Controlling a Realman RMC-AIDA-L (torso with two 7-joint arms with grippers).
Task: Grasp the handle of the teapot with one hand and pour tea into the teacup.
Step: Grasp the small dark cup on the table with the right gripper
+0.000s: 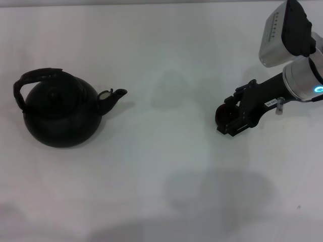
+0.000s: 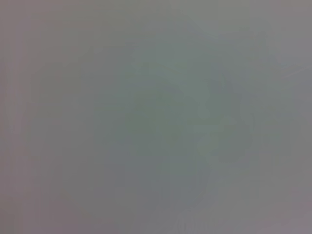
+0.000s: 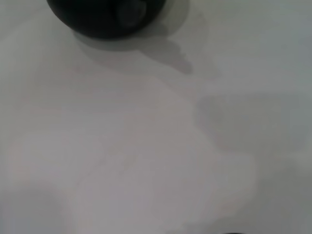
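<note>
The matte-black teapot (image 1: 61, 112) stands at the table's left, its short spout (image 1: 113, 97) pointing right and its arched handle (image 1: 38, 76) over the top. It also shows in the right wrist view (image 3: 105, 17), far off. The tiny dark teacup (image 1: 223, 114) is at the right, right at the tip of my right gripper (image 1: 231, 115), which reaches in from the right, low over the table. The cup is about one teapot-width right of the spout. My left gripper is out of view; its wrist view shows only a blank grey surface.
The white table (image 1: 161, 166) spreads between teapot and cup. My right arm's silver and black forearm (image 1: 295, 75) rises toward the upper right corner. Faint shadows lie on the table in front of the cup.
</note>
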